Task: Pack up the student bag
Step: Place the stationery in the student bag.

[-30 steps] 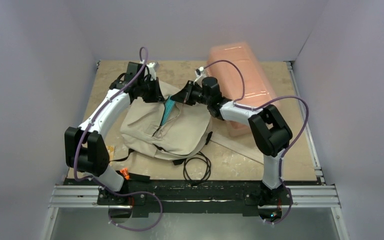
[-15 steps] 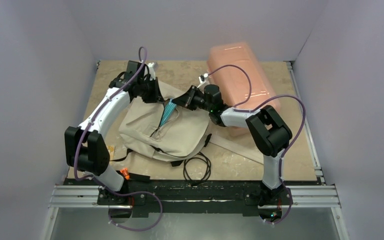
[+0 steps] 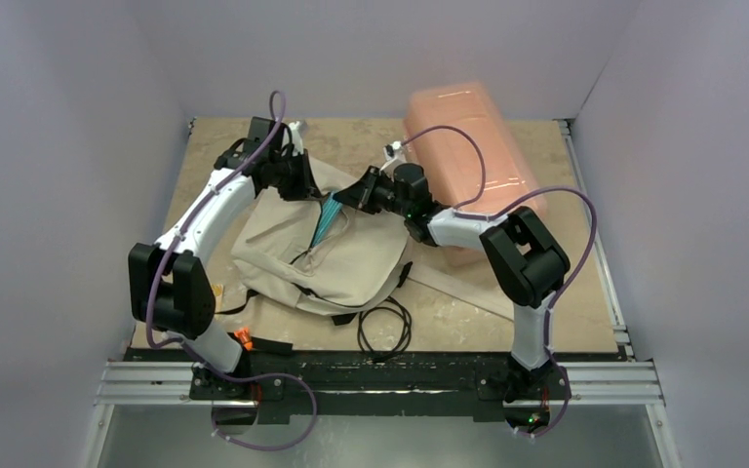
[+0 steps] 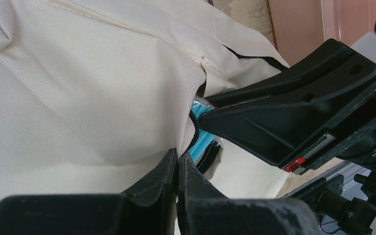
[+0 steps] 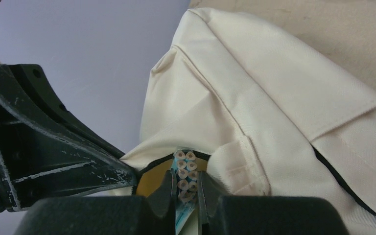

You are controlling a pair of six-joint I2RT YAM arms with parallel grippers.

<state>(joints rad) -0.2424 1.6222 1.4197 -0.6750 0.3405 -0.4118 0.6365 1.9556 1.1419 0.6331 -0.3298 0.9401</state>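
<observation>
The beige student bag (image 3: 336,258) lies flat in the middle of the table with its zipper open at the far end. My left gripper (image 4: 178,159) is shut on the bag's fabric edge (image 4: 127,112) beside the zipper and holds the opening up. My right gripper (image 5: 185,183) is shut on a blue pack of pencils (image 5: 185,169), whose end sits at the bag's opening. In the top view the pencil pack (image 3: 329,220) pokes out of the opening between the left gripper (image 3: 297,185) and the right gripper (image 3: 351,195).
A translucent pink plastic box (image 3: 468,166) lies at the back right, just behind my right arm. A black cable loop (image 3: 385,327) lies in front of the bag. A small orange item (image 3: 244,338) sits near the left arm's base. A flat beige sheet (image 3: 458,285) lies under the box.
My right gripper has moved slightly left and lower toward the bag opening with the pencil pack. My left gripper stays holding the bag edge.
</observation>
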